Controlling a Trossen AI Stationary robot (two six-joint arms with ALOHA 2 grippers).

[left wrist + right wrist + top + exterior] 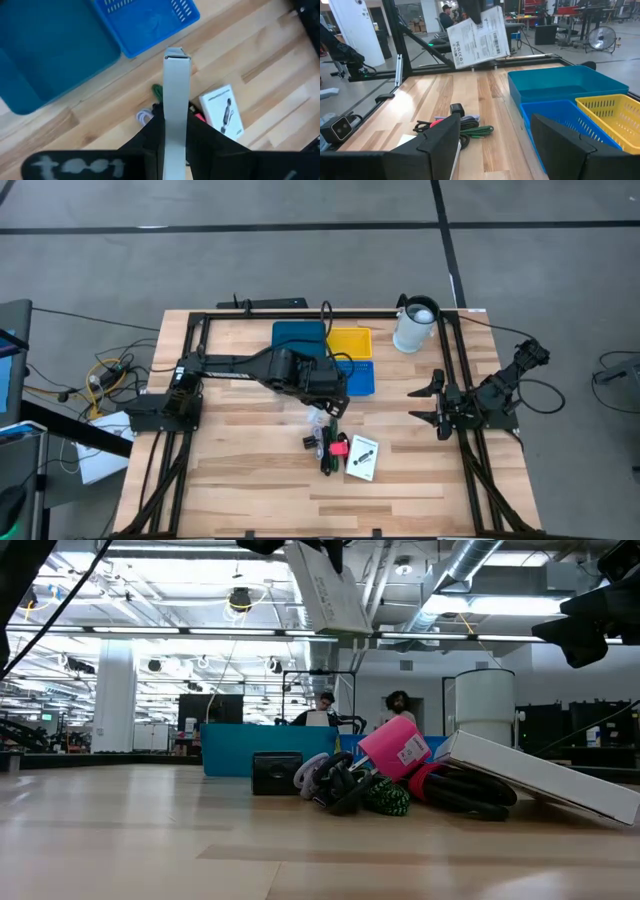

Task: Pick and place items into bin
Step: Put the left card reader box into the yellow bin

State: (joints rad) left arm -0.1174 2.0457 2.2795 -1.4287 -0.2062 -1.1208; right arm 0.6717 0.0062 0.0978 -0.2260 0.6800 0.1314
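My left gripper [330, 408] hangs over the table's middle, shut on a white bar [176, 95], a flat white box with a printed label [479, 34]. It is held high above the pile of items [330, 445]: black and green cords [470, 132], a red piece [395, 748] and a white printed card [363, 457], which leans on the pile. The bin sits toward the far edge: teal tray [298, 340], yellow tray [350, 341], blue tray [358, 377]. My right gripper [428, 405] waits open at the right side. My left gripper pinches the white bar between its two fingers [202, 142], across its thin sides near one end [175, 131]. The fingers come from above, pointing down. The bar is lifted clear of the table and hangs tilted below the gripper [470, 10].
A white cylindrical jug [415, 325] stands at the far right, beside the yellow tray. Black frame rails [452, 370] run along the table's sides and far edge. Bare wood lies near the pile toward the near edge [260, 490]. People sit at desks in the room beyond [325, 710].
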